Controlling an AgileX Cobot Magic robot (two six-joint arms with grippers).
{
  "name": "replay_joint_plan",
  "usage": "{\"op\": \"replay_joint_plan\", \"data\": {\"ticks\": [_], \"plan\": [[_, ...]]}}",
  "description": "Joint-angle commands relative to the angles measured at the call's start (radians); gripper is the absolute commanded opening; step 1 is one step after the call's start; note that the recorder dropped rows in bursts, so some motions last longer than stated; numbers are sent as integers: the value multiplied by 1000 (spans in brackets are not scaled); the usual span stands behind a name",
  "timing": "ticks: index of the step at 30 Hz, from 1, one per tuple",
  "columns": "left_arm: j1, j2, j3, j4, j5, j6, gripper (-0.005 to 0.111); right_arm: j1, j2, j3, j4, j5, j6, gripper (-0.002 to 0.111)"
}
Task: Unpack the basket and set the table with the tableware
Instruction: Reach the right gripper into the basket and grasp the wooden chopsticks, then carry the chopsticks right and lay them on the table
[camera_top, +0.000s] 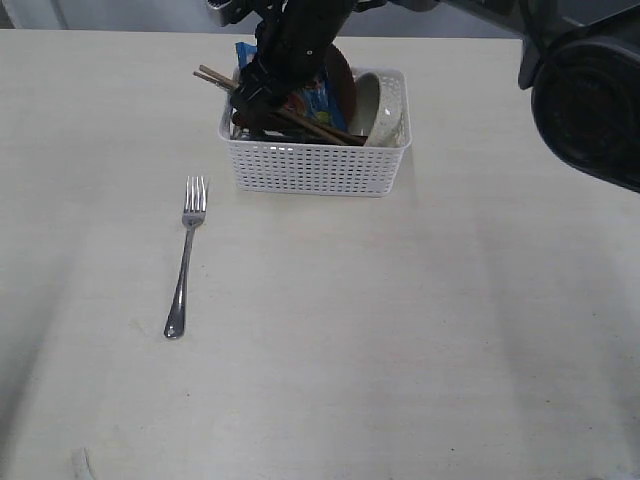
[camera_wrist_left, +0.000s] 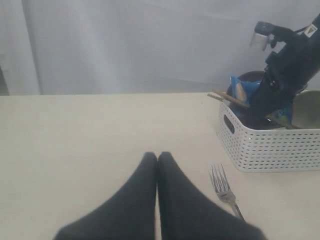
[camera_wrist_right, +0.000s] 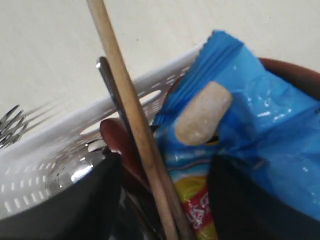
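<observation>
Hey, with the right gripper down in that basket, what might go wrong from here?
1. The right gripper is open, straddling both the chopsticks and the blue snack bag; closing may pinch the bag too.
2. The chopsticks lean across the basket rim among crowded pieces; lifting them could tug the basket or jostle the tilted bowl.

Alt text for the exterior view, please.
The right gripper reaches into a white perforated plastic basket holding wooden chopsticks, a blue snack bag, a brown round plate and a white bowl. A steel fork lies apart on the pale cream tabletop.
</observation>
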Motion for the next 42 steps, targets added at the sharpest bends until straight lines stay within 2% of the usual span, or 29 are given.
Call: {"op": "replay_joint_plan", "data": {"ticks": [1,11,14,17,18,32,35,38,42], "plan": [[-1,-4,3,-11,-11,0,0,-4,35,-1,-17,-4,-7,42],[-1,-4,3,-11,-11,0,0,-2,67,-1,-23,49,-7,41],[-1,-4,3,-11,-11,0,0,-2,64,-3,-29,45,-7,27],[-1,-4,3,-11,-11,0,0,-2,59,-9,-36,47,-7,1],[-1,-4,3,-11,-11,0,0,-2,54,-9,-36,47,-7,0],[-1,-4,3,-11,-11,0,0,-2,-128,-93,-14,107,-7,-1],[-1,-4,3,-11,-11,0,0,-4,-184,-93,-30,134,56,-1],[-1,-4,3,-11,-11,0,0,-34,-238,-93,-125,201,157,-1],[-1,-4,3,-11,-11,0,0,-135,-277,-93,-117,253,218,-1]]}}
